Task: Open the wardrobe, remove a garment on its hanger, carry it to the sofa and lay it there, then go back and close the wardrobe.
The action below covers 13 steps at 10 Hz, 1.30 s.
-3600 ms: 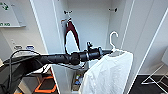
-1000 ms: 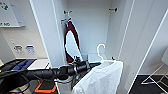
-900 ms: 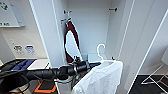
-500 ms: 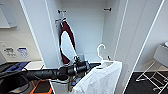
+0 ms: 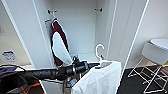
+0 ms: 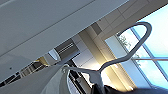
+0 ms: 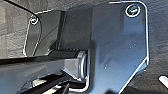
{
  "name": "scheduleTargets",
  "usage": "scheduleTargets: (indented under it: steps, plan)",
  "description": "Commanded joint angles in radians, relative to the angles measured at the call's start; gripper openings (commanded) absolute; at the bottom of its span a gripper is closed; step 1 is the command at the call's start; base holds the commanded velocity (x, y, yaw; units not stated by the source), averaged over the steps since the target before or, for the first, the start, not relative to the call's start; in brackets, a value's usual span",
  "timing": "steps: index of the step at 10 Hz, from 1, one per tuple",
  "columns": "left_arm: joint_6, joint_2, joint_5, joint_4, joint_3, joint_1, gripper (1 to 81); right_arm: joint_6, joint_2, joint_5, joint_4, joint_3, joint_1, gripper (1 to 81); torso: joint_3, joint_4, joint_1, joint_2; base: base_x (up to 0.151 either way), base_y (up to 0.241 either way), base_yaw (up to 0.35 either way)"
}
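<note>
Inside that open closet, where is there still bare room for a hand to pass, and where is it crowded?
In the wardrobe, the right side is free, between the dark red top and the right wall. The left side is crowded by that top. In front, the left gripper holds the hanger with the white T-shirt.

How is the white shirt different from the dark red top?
The white T-shirt hangs outside the wardrobe, carried on its hanger by the left claw; the dark red top hangs inside, up by the rail. The T-shirt is all white; the top is dark red and white. Both are on white hangers.
</note>
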Motion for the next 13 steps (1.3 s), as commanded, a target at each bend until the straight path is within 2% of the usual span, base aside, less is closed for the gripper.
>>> scheduleTargets:
  steps: [1, 10, 13]
  plan:
    - [0.006, -0.017, -0.052, 0.022, 0.049, -0.153, 1.0, -0.004, -0.042, -0.077, -0.025, 0.007, 0.008, 81.1, 0.000, 0.000, 0.000, 0.000, 0.000, 0.000, -0.213]
    - [0.007, -0.046, -0.036, 0.023, 0.093, -0.151, 1.0, 0.011, -0.112, -0.061, -0.005, 0.029, -0.061, 81.1, 0.000, 0.000, 0.000, 0.000, 0.000, 0.000, -0.218]
    - [0.007, -0.057, -0.027, 0.026, 0.104, -0.144, 1.0, 0.012, -0.225, -0.060, -0.005, 0.227, -0.072, 81.1, 0.000, 0.000, 0.000, 0.000, 0.000, 0.000, -0.229]
